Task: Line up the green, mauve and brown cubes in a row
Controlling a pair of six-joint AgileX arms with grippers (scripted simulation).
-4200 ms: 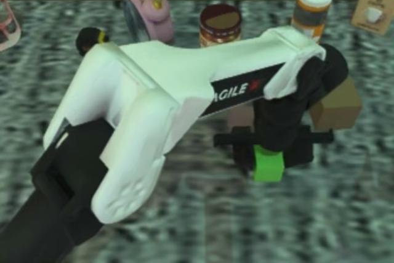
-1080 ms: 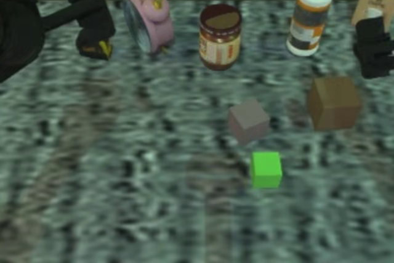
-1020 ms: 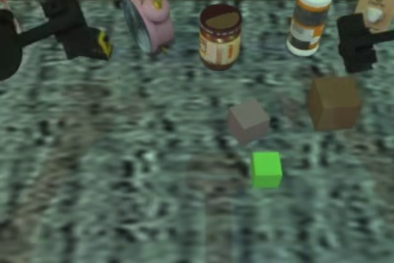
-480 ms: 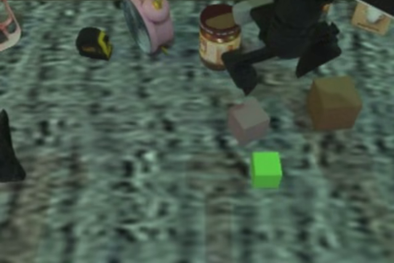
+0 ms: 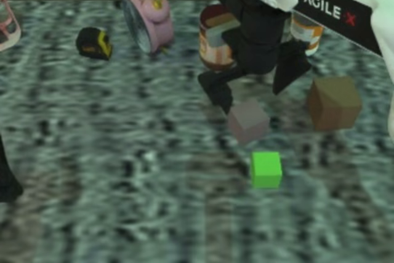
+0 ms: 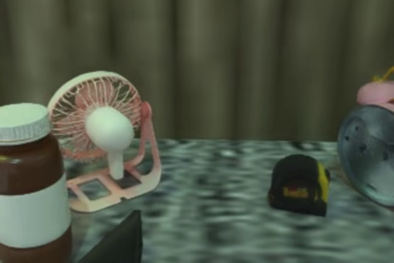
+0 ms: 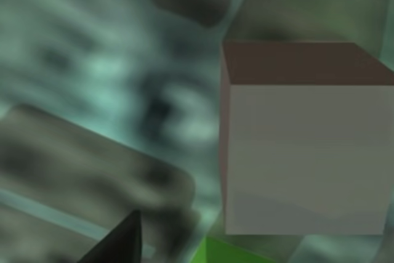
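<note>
The mauve cube (image 5: 248,121) sits mid-table, with the small green cube (image 5: 266,169) just in front of it and the bigger brown cube (image 5: 333,103) off to its right. My right gripper (image 5: 252,83) hangs open just behind and above the mauve cube, one finger at its back-left corner and the other nearer the brown cube. It holds nothing. The right wrist view is filled by the mauve cube (image 7: 308,152), with a corner of the green cube (image 7: 234,254) below it. My left arm (image 5: 5,173) is parked at the table's left edge, one finger (image 6: 120,244) showing far off centre.
Along the back stand a pink fan (image 6: 108,130), a black tape measure (image 5: 93,42), a pink alarm clock (image 5: 146,13), a brown jar (image 5: 215,35) and a glue bottle (image 5: 306,29), both partly hidden by my right arm. A second jar (image 6: 31,183) stands close to the left wrist.
My right arm has swung in from the back right and come down behind the mauve cube. My left arm has withdrawn to the left edge. The cubes have not moved.
</note>
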